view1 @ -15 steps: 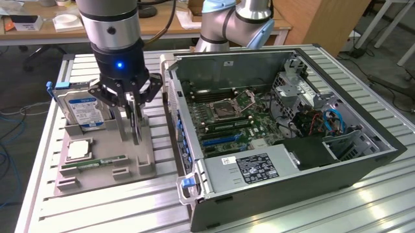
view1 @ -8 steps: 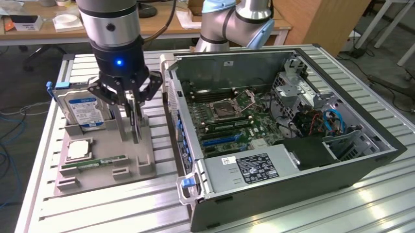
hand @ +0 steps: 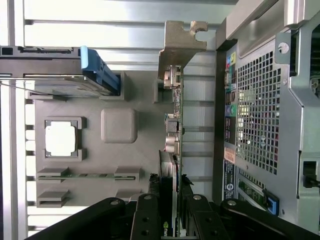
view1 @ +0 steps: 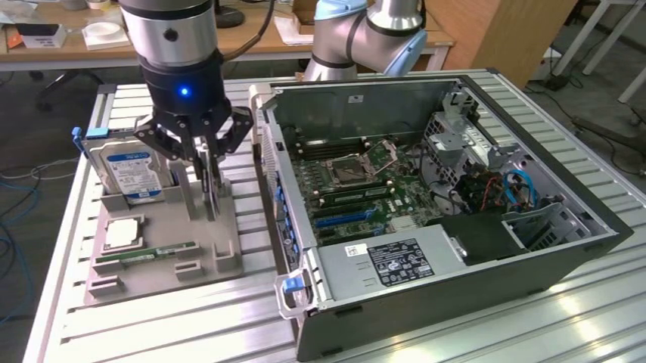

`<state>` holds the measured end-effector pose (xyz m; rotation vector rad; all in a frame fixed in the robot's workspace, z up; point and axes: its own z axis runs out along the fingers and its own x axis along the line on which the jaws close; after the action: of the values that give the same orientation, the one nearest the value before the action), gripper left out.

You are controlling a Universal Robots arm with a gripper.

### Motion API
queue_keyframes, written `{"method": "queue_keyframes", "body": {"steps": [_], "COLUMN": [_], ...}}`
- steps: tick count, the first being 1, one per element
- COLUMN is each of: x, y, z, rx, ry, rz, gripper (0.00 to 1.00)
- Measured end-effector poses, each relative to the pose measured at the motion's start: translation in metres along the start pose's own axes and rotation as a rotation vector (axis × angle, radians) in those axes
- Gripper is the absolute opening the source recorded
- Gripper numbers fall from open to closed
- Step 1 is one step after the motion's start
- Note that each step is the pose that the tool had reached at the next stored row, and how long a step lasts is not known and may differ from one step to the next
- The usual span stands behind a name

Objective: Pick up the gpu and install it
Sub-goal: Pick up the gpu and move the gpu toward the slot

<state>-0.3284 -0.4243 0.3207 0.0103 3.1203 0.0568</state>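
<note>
Wrist view puts me right over the job: the tool (hand: 171, 195) has its two fingers pressed against either face of the gpu (hand: 176, 125), which stands on edge in its slot directly beneath, silvery bracket (hand: 178, 42) at the end farthest from the fingers. I'd call this the pick-up step, with the grip made and the card not yet lifted out of the grey holder tray (hand: 145, 165). By my reckoning the lift calls for a straight pull up, so the board doesn't bind in its slot. Just beside the tool, on the side away from the computer, the tray carries a square processor chip (hand: 60, 139) and the narrow memory stick (hand: 87, 175); past those the blue-labelled hard drive (view1: 131, 170) stands upright. On the tool's other side, close by, sits the open computer case (view1: 565, 249), motherboard (view1: 368, 178) exposed, its near wall (view1: 271, 162) rising between the card and the board, so that wall looks like the thing to clear. Everything rests on the slatted metal surface (view1: 151, 333).
</note>
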Motion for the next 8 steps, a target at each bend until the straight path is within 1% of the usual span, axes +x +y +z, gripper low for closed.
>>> {"method": "queue_keyframes", "body": {"steps": [8], "x": [-0.0001], "y": [0.0002], "z": [-0.0060], "rx": [0.0001], "ry": [0.0001], "rz": [0.000], "gripper": [0.26]}}
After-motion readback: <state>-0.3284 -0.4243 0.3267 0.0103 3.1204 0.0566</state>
